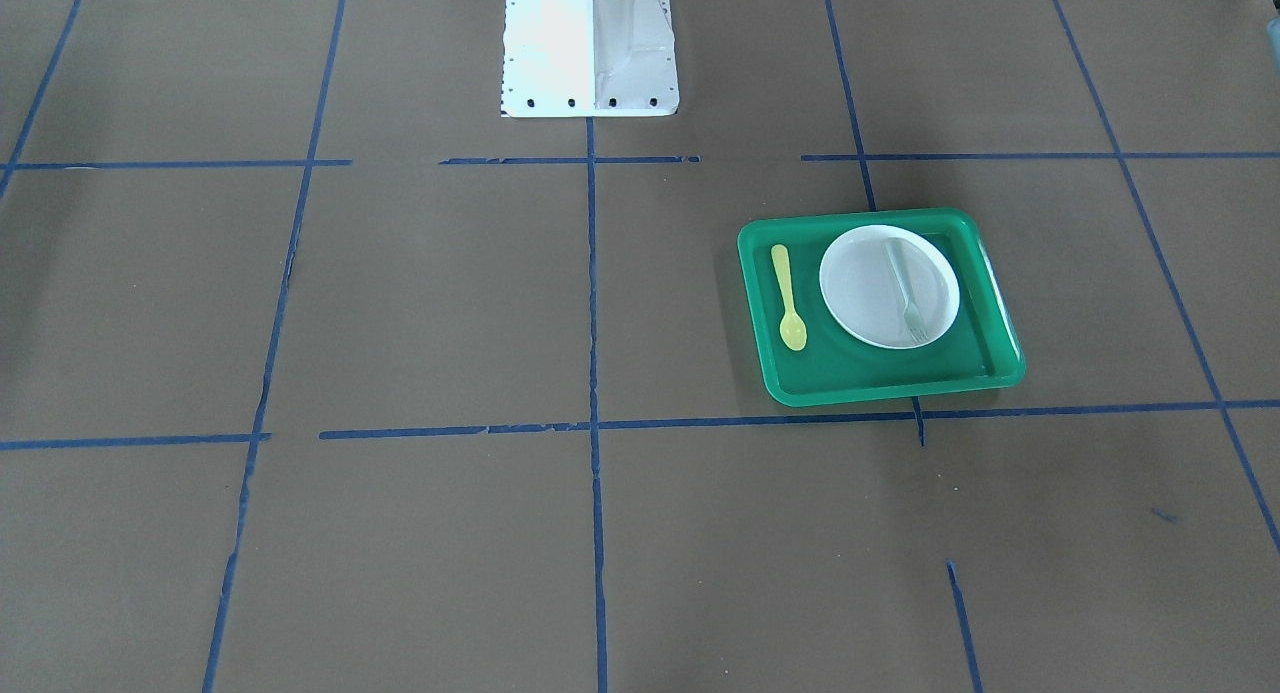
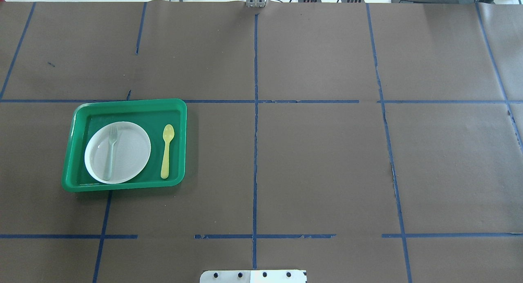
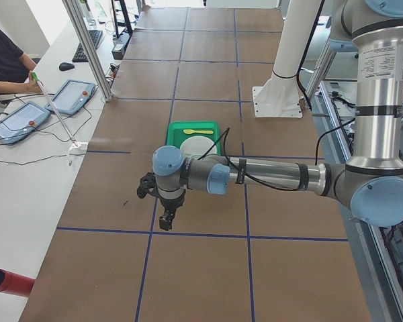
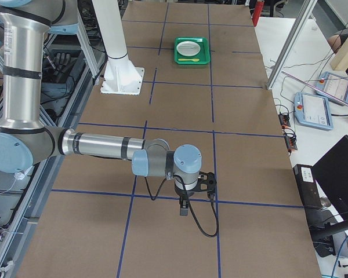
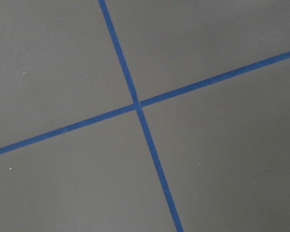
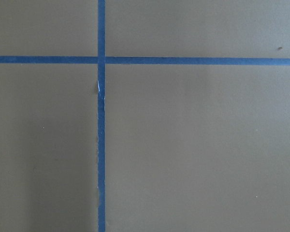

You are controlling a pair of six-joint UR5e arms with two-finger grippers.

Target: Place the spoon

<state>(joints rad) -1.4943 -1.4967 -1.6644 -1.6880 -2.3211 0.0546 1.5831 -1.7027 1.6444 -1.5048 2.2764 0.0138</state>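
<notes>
The yellow spoon (image 1: 789, 298) lies flat on the floor of a green tray (image 1: 880, 388), beside a white plate (image 1: 860, 293) that has a pale grey-green fork (image 1: 905, 293) on it. In the overhead view the spoon (image 2: 166, 151) lies to the right of the plate (image 2: 130, 152), bowl pointing away from the robot. My left gripper (image 3: 166, 218) hangs above the table, well short of the tray (image 3: 181, 126), and I cannot tell if it is open. My right gripper (image 4: 184, 209) is at the far end from the tray (image 4: 191, 51), state unclear. Both wrist views show only paper and tape.
The table is covered in brown paper with a blue tape grid (image 2: 255, 152). The robot's white base (image 1: 590, 43) stands at the table's edge. Operators, tablets (image 3: 74, 96) and cables lie along the side bench.
</notes>
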